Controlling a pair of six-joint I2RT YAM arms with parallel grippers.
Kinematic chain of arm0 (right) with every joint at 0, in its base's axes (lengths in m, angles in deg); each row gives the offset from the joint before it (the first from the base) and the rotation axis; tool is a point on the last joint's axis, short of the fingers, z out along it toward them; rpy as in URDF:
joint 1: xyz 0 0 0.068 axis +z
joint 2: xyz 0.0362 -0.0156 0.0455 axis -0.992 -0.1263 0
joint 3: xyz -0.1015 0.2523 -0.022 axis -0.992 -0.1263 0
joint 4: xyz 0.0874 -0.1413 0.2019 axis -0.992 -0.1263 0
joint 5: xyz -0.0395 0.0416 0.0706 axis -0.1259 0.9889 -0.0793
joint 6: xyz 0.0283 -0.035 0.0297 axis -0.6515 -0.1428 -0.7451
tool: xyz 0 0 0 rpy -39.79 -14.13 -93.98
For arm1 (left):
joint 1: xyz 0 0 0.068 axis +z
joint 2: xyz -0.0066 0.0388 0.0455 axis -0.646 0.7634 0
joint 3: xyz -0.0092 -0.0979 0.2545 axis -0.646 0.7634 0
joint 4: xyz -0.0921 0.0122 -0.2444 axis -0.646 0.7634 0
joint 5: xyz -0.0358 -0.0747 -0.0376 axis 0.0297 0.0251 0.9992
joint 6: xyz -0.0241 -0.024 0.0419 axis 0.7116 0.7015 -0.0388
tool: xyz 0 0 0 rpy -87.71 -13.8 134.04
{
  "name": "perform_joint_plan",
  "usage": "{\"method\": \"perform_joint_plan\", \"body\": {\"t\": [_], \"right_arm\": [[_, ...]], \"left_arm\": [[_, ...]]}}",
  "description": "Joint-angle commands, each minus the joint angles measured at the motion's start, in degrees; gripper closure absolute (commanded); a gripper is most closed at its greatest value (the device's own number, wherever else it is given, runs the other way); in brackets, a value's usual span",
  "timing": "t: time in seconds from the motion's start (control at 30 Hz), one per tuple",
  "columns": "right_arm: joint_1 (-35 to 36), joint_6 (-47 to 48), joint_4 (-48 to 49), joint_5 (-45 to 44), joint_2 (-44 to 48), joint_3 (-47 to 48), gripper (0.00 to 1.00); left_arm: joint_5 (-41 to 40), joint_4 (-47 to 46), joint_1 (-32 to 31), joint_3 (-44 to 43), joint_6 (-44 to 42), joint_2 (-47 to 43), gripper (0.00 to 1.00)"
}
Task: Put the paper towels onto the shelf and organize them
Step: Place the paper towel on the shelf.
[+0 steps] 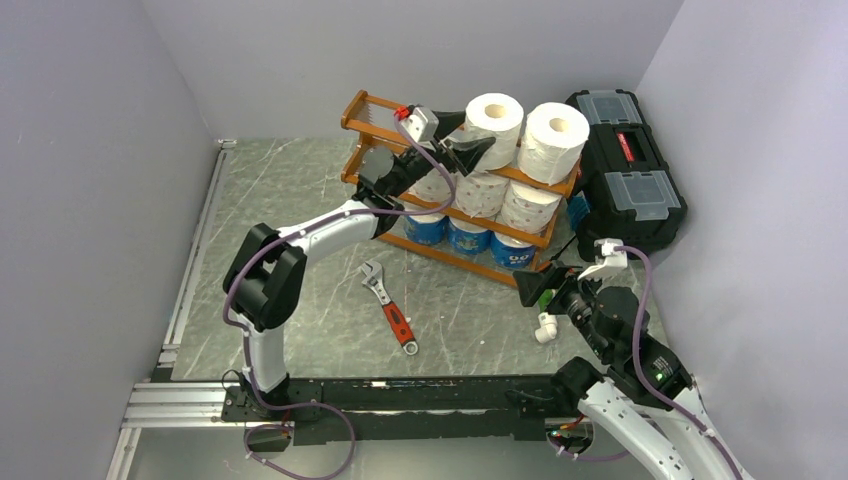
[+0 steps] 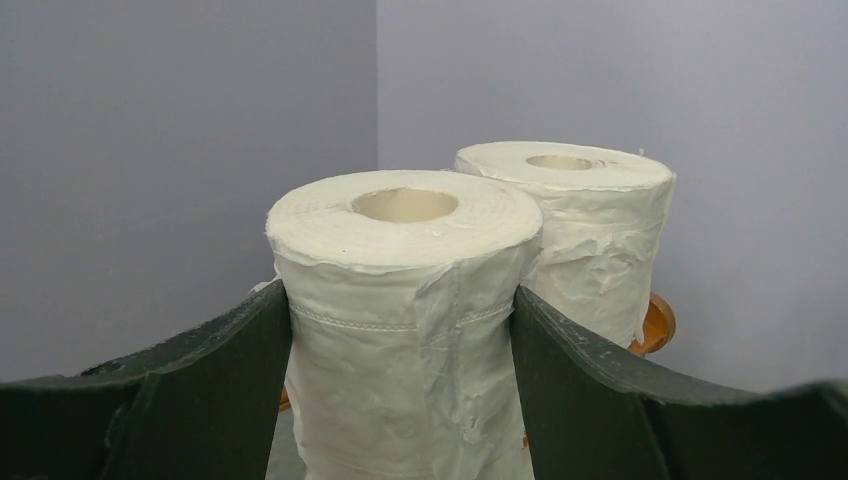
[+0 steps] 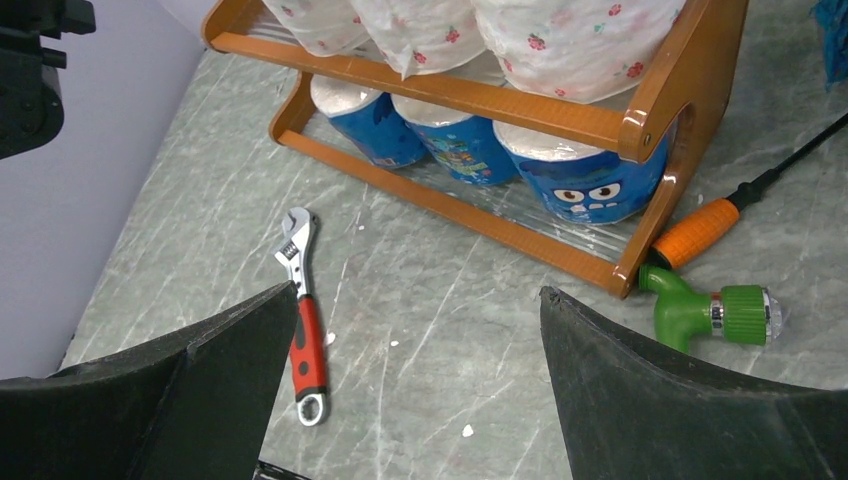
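Observation:
The orange-brown shelf (image 1: 365,100) stands at the back of the table. Two plain white paper towels (image 1: 495,120) (image 1: 553,140) stand upright on its top tier. Red-printed rolls (image 3: 560,40) lie on the middle tier and blue-wrapped ones (image 3: 575,180) on the bottom tier. My left gripper (image 2: 400,292) reaches over the top tier, and both its fingers press the sides of the nearer white roll (image 2: 400,380). The second white roll (image 2: 590,230) stands just to the right of it. My right gripper (image 3: 415,300) hangs open over bare table in front of the shelf's right end, with nothing between its fingers.
A red-handled wrench (image 1: 392,308) lies on the table in front of the shelf. A green hose nozzle (image 3: 710,310) and an orange-handled tool (image 3: 700,230) lie by the shelf's right foot. A black toolbox (image 1: 625,170) sits right of the shelf. Walls close in on three sides.

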Motion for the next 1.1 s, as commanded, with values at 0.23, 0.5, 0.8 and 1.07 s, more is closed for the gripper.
{"method": "perform_joint_plan", "body": {"t": [0.23,0.5,0.8,1.07], "right_arm": [[0.15,-0.77,2.54,0.55,-0.54,-0.33,0.08],[0.14,-0.56,2.62,0.41,-0.77,-0.31,0.08],[0.16,-0.59,2.74,-0.41,-0.24,-0.91,0.08],[0.19,-0.57,2.82,-0.34,-0.66,-1.01,0.08]], "left_arm": [[1.70,-1.42,-1.05,-1.17,0.77,-2.81,0.46],[1.34,-0.41,-1.18,-3.75,0.97,-0.71,0.45],[2.33,0.20,-1.30,-5.94,2.37,1.39,0.38],[1.20,-0.42,-1.28,-3.07,0.93,-0.36,0.25]]}}
